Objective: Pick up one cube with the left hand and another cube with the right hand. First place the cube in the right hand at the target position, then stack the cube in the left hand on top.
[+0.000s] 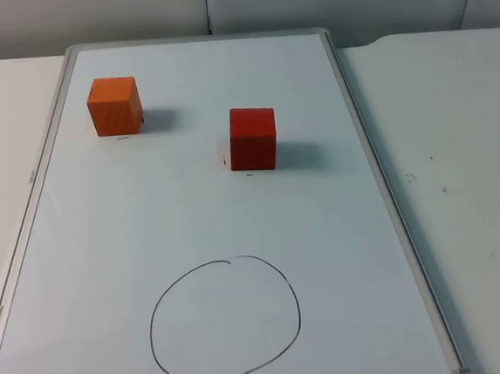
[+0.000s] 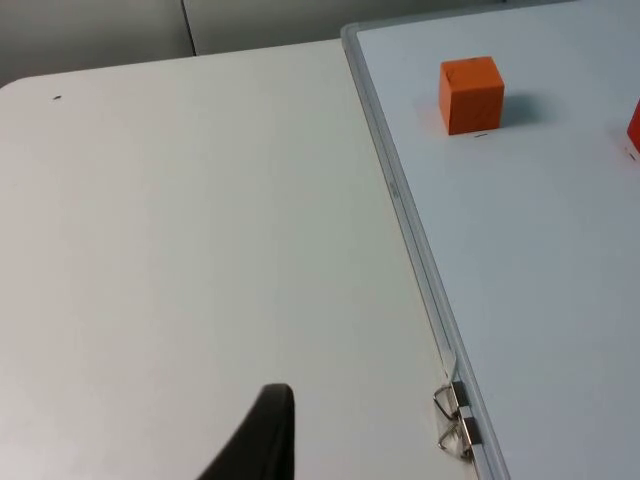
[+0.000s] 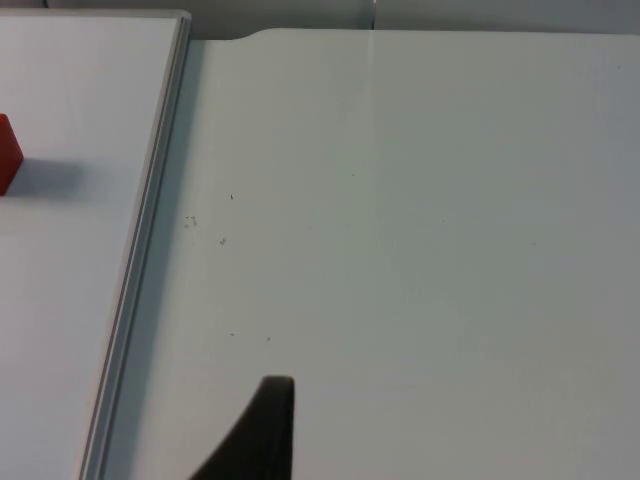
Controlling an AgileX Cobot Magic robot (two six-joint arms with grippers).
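Top view shows a white table (image 1: 456, 134) carrying a large whiteboard (image 1: 200, 218) with a grey frame, its far edge close to the partition wall. On the whiteboard sit an orange cube (image 1: 114, 105) near the far left corner and a red cube (image 1: 253, 138) near the middle, closer to the right edge; they stand well apart, neither touching anything else. A hand-drawn black circle (image 1: 225, 320), judged to be the target, lies near the whiteboard's near edge with nothing inside it.

By this layout nothing of the task is done yet: both pick-ups, the placing and the stacking all remain.

Both arms wait off the whiteboard. The left gripper (image 2: 260, 440) hovers over bare table beyond the whiteboard's left edge, beside two metal clips (image 2: 452, 420) on the frame; the right gripper (image 3: 262, 432) hovers over bare table beyond the right edge. Whether either gripper's fingers are spread or closed, I cannot tell. Open room surrounds each cube for an approach; the raised frame is the one edge to cross.
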